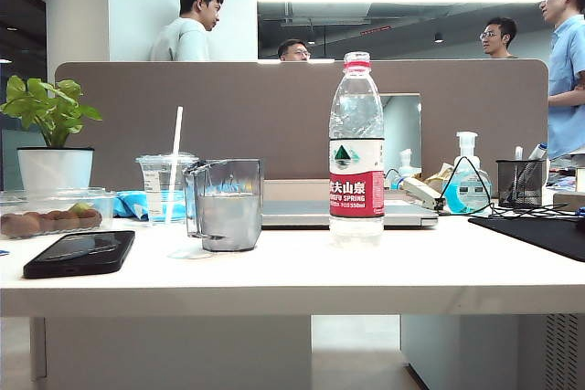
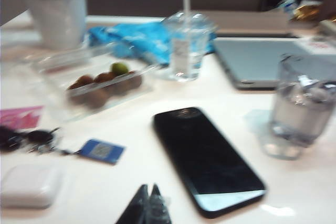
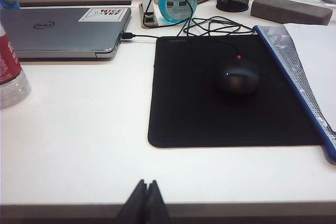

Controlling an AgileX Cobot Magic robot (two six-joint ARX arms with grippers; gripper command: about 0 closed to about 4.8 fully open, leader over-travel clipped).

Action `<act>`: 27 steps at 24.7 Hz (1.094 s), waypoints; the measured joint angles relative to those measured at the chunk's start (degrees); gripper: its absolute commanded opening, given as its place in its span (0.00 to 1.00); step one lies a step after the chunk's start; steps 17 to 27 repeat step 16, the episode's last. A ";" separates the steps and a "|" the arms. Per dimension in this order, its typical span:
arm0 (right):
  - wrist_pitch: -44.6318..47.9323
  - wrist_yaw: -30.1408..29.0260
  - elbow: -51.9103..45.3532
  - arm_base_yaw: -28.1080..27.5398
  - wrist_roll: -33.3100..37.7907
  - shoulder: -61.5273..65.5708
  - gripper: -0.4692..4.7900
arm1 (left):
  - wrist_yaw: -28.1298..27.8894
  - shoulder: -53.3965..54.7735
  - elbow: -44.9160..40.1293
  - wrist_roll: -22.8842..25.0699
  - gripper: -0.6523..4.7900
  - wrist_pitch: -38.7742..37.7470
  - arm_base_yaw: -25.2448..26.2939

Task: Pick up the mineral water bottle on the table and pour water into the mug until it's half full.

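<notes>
The mineral water bottle (image 1: 356, 148) stands upright near the middle of the white bench (image 1: 292, 276), cap off, with the smoky-grey mug (image 1: 226, 204) just beside it on the left — apart, not touching. A black phone (image 1: 80, 253) lies further left. The left gripper (image 2: 148, 203) hangs above the bench beside the phone, fingers pressed together and holding nothing. The right gripper (image 3: 147, 200) sits over the bench's front edge before a black mouse pad (image 3: 231, 93) — fingers likewise pressed together, empty.

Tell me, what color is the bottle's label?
Red and white, on the mineral water bottle; clearest in the exterior view.
</notes>
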 measured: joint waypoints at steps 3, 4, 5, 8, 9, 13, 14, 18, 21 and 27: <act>0.00 0.00 0.00 0.00 -0.02 0.00 0.08 | -7.58 -0.02 0.00 -0.28 0.11 -0.02 0.00; 0.00 0.00 0.00 0.00 0.00 0.00 0.08 | -8.22 -0.02 0.00 -0.33 0.11 -0.04 0.00; 0.00 0.00 0.00 0.00 -0.02 0.00 0.08 | -8.50 -0.02 0.00 -0.44 0.11 -0.04 0.02; 0.00 0.02 0.00 0.00 -0.02 0.00 0.08 | -8.24 -0.02 0.00 -0.68 0.11 -0.04 0.02; 0.00 0.00 0.00 0.00 -0.02 0.00 0.08 | -8.07 -0.02 0.00 -0.68 0.11 -0.04 0.02; 0.00 0.00 0.00 0.00 -0.02 0.00 0.08 | -8.07 -0.02 0.00 -0.70 0.11 -0.04 0.02; 0.00 0.00 0.00 0.00 -0.02 0.00 0.08 | -8.04 -0.02 0.00 -0.70 0.11 -0.04 0.02; 0.00 0.00 0.00 0.00 -0.02 0.00 0.08 | -8.07 -0.02 0.00 -0.70 0.11 -0.07 0.02; 0.00 0.00 0.00 0.00 -0.02 0.00 0.08 | -8.07 -0.02 0.00 -0.70 0.11 -0.07 0.02; 0.00 0.00 0.00 0.00 -0.02 0.00 0.08 | -8.07 -0.02 0.00 -0.70 0.11 -0.07 0.02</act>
